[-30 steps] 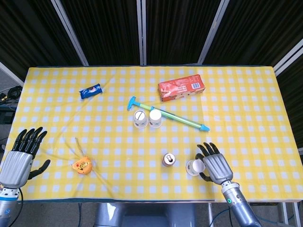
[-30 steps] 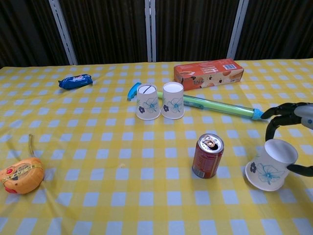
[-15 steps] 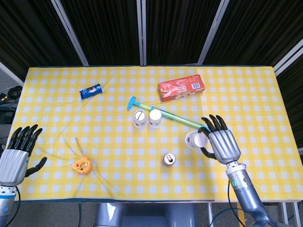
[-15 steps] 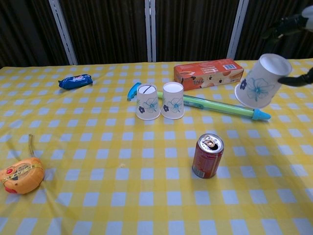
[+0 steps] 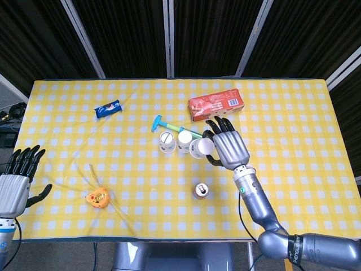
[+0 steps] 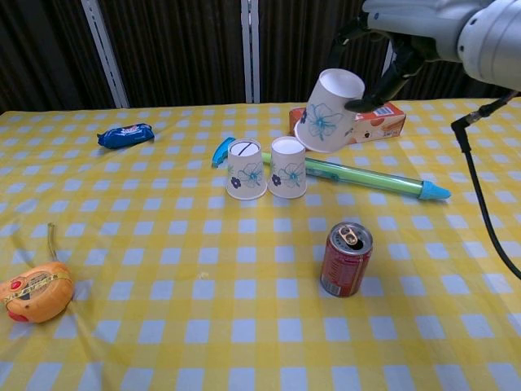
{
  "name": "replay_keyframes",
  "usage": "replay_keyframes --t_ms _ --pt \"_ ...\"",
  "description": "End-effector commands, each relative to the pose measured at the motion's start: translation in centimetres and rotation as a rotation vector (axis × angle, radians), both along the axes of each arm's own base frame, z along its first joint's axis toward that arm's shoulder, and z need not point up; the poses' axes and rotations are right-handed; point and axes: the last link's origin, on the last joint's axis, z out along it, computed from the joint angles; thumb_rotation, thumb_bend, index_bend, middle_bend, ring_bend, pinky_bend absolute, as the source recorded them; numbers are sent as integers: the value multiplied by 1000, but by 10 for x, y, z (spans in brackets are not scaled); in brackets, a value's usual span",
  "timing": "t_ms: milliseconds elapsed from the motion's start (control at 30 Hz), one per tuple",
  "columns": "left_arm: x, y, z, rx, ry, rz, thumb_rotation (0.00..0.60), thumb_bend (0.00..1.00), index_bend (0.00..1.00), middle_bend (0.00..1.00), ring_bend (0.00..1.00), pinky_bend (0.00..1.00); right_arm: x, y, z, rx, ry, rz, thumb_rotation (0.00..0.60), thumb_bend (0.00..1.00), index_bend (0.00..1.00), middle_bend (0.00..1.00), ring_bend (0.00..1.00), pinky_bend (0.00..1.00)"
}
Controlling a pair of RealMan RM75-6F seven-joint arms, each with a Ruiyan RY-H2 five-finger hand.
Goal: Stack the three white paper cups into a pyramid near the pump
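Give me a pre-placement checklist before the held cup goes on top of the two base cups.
1. Right hand grips the third cup: ok.
2. Two base cups upside down and side by side by the pump: ok.
3. Held cup level: not ok, tilted.
4. Held cup centred over the base pair: not ok, off to their right.
5. Soda can away from the base cups: ok.
6. Left hand away from the cups: ok.

Bright, even overhead lighting on the table (image 5: pixel 282 186), so shadows are super soft. Both views are sharp (backdrop goes nearly black), with slight glare on the soda can (image 6: pixel 345 261) top.
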Motion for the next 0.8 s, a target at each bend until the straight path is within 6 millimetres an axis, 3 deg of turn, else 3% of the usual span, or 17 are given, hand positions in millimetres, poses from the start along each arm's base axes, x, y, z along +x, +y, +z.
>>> replay_keyframes --t_ms 33,400,800 --pt "-2 1 1 -3 -5 6 600 289 0 0 0 0 16 -10 -10 -2 1 13 600 235 483 134 0 109" --pt "-3 2 -1 -54 -1 -5 600 289 0 0 0 0 52 -35 -45 8 20 34 600 235 482 134 0 119" --pt "-6 6 1 -72 -18 7 600 289 0 0 0 0 47 -55 -57 -1 69 -4 600 235 482 134 0 119"
